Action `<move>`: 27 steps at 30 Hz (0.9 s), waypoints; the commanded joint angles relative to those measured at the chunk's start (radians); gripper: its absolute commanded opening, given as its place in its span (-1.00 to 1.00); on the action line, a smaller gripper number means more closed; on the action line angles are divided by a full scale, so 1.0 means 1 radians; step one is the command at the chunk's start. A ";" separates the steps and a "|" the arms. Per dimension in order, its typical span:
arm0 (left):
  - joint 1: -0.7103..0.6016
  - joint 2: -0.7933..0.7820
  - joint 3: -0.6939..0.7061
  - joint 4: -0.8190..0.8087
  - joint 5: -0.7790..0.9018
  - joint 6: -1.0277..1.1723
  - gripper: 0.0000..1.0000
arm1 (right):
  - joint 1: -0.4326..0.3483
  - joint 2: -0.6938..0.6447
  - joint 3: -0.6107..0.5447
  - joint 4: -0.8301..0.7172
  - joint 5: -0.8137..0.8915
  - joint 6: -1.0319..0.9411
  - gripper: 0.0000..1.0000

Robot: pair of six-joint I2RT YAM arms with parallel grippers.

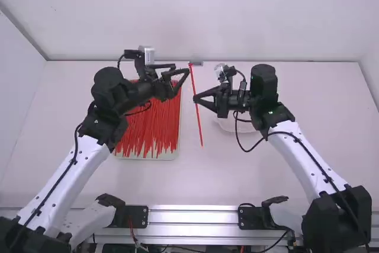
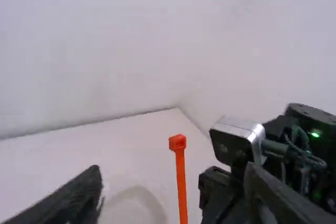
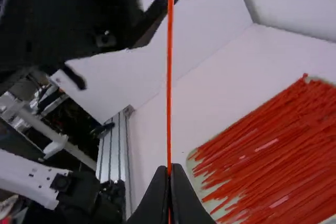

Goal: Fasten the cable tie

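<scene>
High view: right tool (image 1: 198, 100) grips tie (image 1: 198, 121)

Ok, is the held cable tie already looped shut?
No, the cable tie runs straight, pinched by the right fingers, its head unthreaded.

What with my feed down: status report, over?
Right claw shut on cable tie, mid-length. Left claw open at its head end. Spare ties apart, nothing blocking.

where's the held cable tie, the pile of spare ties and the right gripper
held cable tie (image 1: 199, 127), high view, strap below the gripper
pile of spare ties (image 1: 151, 127), high view, middle of pile
right gripper (image 3: 169, 170), right wrist view, between its fingertips
</scene>
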 commanded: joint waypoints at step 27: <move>0.031 0.372 0.420 0.566 0.905 -0.248 0.29 | -0.087 0.003 0.028 0.703 -0.210 0.277 -1.00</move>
